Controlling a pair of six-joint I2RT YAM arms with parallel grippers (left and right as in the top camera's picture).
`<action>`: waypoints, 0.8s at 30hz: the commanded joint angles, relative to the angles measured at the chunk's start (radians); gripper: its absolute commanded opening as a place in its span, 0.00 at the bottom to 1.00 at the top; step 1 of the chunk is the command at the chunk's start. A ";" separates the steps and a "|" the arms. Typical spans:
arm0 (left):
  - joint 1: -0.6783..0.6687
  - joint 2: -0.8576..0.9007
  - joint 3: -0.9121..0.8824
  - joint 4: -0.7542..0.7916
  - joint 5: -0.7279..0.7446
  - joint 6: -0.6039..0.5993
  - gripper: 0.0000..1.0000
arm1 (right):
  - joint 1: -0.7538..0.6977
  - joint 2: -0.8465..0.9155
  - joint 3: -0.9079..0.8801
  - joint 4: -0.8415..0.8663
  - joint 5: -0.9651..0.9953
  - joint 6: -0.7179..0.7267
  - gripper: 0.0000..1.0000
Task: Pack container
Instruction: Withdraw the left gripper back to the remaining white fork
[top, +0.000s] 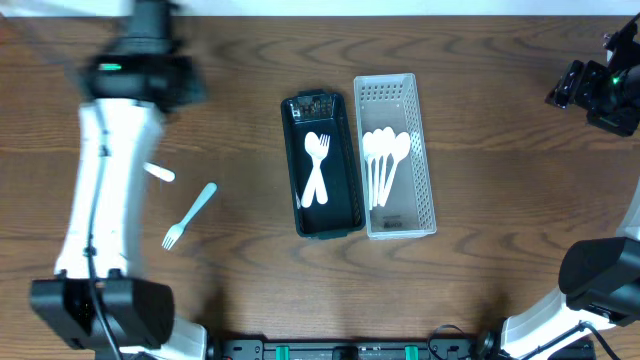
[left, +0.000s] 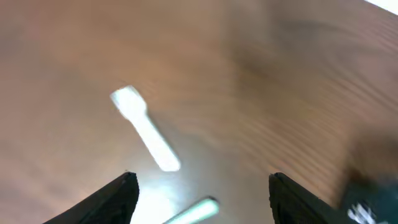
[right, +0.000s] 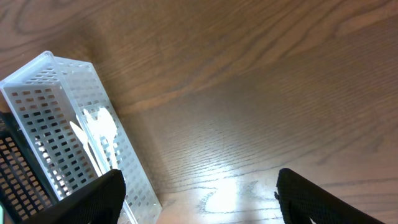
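Two claws are hanging spread apart, the right claw (right: 200, 182) idling; the left claw (left: 202, 185) should be centring across the white utensil (left: 144, 129) before closing.

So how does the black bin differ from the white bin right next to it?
The black bin is dark, while the white bin is pale with perforated walls. The black bin holds two crossed white utensils, one clearly a fork; the white bin holds a bunch of white spoons. The white bin reaches slightly farther toward the table's far edge. Both are long, narrow, open-topped and lie parallel, side by side.
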 joint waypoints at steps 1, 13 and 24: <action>0.137 0.056 -0.012 -0.024 0.029 -0.255 0.70 | -0.005 -0.005 0.019 -0.004 0.003 -0.015 0.81; 0.249 0.372 -0.016 0.029 0.070 -0.446 0.71 | -0.004 -0.005 0.019 -0.012 0.003 0.003 0.81; 0.272 0.537 -0.016 0.092 0.092 -0.466 0.72 | -0.005 -0.005 0.019 -0.054 0.003 0.003 0.81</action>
